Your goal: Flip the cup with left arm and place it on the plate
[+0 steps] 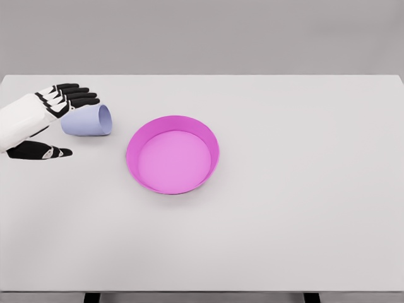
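Observation:
A pale lavender cup (88,120) lies on its side on the white table, its opening facing right toward the plate. A magenta plate (173,154) with a raised rim sits just right of it, near the table's middle left. My left hand (66,123) reaches in from the left edge and straddles the cup's base end. Its fingers (74,95) stretch over the far side of the cup and the thumb (44,151) lies on the near side. The hand is spread and does not close on the cup. The right arm is out of view.
The white table (303,189) runs across the whole view, with its front edge near the bottom and its back edge against a grey wall. Nothing else stands on it.

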Controlling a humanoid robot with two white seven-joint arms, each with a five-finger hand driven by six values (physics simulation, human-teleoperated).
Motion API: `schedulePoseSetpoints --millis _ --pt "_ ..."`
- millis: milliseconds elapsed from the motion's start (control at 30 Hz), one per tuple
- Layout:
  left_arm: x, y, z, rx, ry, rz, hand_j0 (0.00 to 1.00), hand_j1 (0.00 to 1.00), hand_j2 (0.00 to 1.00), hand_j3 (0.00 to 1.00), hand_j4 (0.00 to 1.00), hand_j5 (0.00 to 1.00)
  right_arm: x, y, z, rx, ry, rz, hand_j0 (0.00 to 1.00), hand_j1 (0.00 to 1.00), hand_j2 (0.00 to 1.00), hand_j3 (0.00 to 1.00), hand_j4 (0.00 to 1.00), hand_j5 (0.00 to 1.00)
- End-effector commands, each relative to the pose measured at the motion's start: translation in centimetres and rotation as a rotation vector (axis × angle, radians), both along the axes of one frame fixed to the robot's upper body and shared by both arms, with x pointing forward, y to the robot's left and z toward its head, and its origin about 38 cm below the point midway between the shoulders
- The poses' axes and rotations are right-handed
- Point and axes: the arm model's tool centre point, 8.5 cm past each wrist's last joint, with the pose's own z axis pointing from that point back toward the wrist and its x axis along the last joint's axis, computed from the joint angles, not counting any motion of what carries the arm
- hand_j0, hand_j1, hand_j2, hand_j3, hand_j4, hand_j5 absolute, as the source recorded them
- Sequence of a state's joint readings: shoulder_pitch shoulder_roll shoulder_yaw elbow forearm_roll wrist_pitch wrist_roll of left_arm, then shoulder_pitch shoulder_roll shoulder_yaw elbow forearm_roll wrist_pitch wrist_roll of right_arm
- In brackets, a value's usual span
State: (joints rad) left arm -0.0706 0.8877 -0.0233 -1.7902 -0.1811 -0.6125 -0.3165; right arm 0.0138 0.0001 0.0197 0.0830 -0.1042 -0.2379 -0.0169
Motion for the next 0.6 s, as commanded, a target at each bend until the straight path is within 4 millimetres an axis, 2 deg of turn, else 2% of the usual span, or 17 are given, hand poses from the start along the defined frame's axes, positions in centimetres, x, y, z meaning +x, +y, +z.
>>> schedulePoseSetpoints --millis 0,100,233,367,467,567 --pt "0.0 0.1 0.0 -0.006 0.002 0.003 1.00 1.00 1.00 1.00 1.00 1.00 0.0 0.0 0.0 -0.001 -0.001 -0.009 1.00 1.00 1.00 1.00 1.00 1.00" --pt "0.1 0.4 -0.2 -0.008 0.008 0.013 1.00 1.00 1.00 1.00 1.00 1.00 -1.2 0.0 0.1 0.002 0.022 -0.004 1.00 1.00 1.00 1.00 1.00 1.00" --pt "0.2 1.4 -0.7 -0.011 0.026 0.044 1.00 1.00 1.00 1.00 1.00 1.00 -0.8 0.0 0.0 0.003 0.015 -0.001 1.00 1.00 1.00 1.00 1.00 1.00" --pt "1.2 4.5 -2.7 -0.015 0.090 0.142 1.00 1.00 1.00 1.00 1.00 1.00 -0.7 0.0 0.0 0.003 0.012 -0.002 1.00 1.00 1.00 1.00 1.00 1.00" --pt "2.0 7.8 -4.5 -0.015 0.148 0.244 1.00 1.00 1.00 1.00 1.00 1.00 -0.7 0.0 0.0 0.004 0.012 -0.002 1.00 1.00 1.00 1.00 1.00 1.00" --pt "2.1 9.8 -5.6 -0.009 0.186 0.300 1.00 1.00 1.00 1.00 1.00 1.00 -0.7 0.0 0.0 0.003 0.012 -0.002 1.00 1.00 1.00 1.00 1.00 1.00"
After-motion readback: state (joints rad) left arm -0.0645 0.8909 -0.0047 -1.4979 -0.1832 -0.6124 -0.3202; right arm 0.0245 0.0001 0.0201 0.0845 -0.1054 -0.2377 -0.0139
